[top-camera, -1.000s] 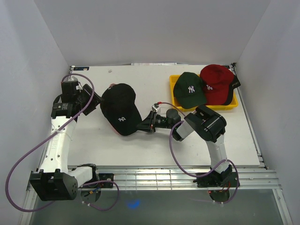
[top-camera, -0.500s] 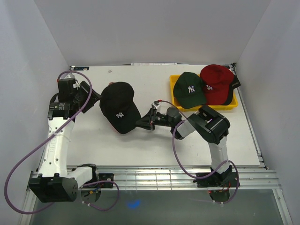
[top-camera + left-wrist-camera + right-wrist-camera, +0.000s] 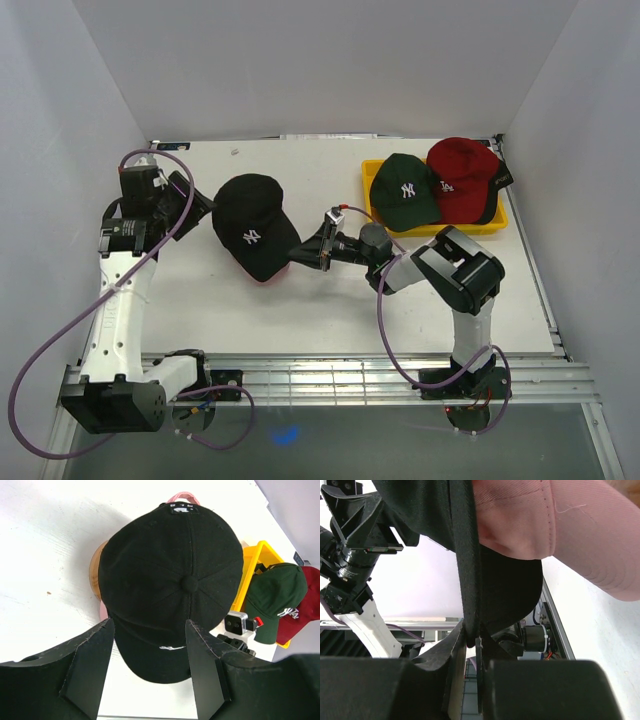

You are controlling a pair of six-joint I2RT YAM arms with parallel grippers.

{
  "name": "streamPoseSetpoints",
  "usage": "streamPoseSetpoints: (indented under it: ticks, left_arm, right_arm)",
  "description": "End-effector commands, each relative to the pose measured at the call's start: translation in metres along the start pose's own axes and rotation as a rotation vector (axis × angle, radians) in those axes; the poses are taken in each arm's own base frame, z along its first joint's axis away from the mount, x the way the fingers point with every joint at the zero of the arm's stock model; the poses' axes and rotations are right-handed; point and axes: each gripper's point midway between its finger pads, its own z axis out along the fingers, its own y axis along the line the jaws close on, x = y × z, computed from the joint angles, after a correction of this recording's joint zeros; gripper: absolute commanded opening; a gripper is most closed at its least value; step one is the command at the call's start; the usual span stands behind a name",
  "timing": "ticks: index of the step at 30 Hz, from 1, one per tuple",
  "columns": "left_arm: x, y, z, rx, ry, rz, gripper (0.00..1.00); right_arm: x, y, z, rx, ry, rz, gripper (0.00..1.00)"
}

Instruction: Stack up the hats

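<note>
The right gripper (image 3: 471,642) pinches the brim edge of the black cap (image 3: 170,570) between its jaws, with the pink cap (image 3: 560,530) just beside them. The left gripper (image 3: 149,630) has its jaws spread and empty. The black cap's crown lies just ahead of its fingertips, over the wooden stand (image 3: 95,572).

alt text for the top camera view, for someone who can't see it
The right gripper pinches the brim of a black cap with a white logo, left of centre, while the open left gripper sits by the cap's back. At the right rear, a yellow tray holds a green cap and a red cap.
</note>
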Motion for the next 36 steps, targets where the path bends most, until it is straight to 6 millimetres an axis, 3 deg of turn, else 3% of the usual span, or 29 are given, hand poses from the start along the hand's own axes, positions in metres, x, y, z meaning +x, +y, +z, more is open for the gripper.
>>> streamPoseSetpoints:
  ticks: [1, 7, 15, 18, 28, 36]
  left_arm:
    - [-0.011, -0.009, -0.019, 0.021, -0.057, 0.005, 0.69]
    - [-0.012, -0.009, -0.022, 0.023, -0.062, 0.004, 0.69]
    - [-0.012, -0.009, -0.024, 0.022, -0.066, 0.001, 0.69]
    - [-0.013, -0.010, -0.025, 0.025, -0.068, -0.003, 0.69]
    - [-0.013, -0.009, -0.026, 0.018, -0.074, -0.010, 0.69]
    - [-0.011, -0.004, -0.022, 0.002, -0.069, -0.011, 0.68]
  right_arm:
    - [0.021, 0.124, -0.027, -0.488, -0.005, -0.353, 0.08]
    - [0.021, 0.135, -0.024, -0.517, 0.015, -0.352, 0.08]
    - [0.025, 0.166, -0.021, -0.574, 0.054, -0.377, 0.08]
    - [0.027, 0.168, -0.021, -0.559, 0.052, -0.385, 0.08]
    - [0.032, 0.147, -0.025, -0.544, 0.038, -0.357, 0.08]
    - [0.033, 0.122, -0.016, -0.510, -0.026, -0.379, 0.08]
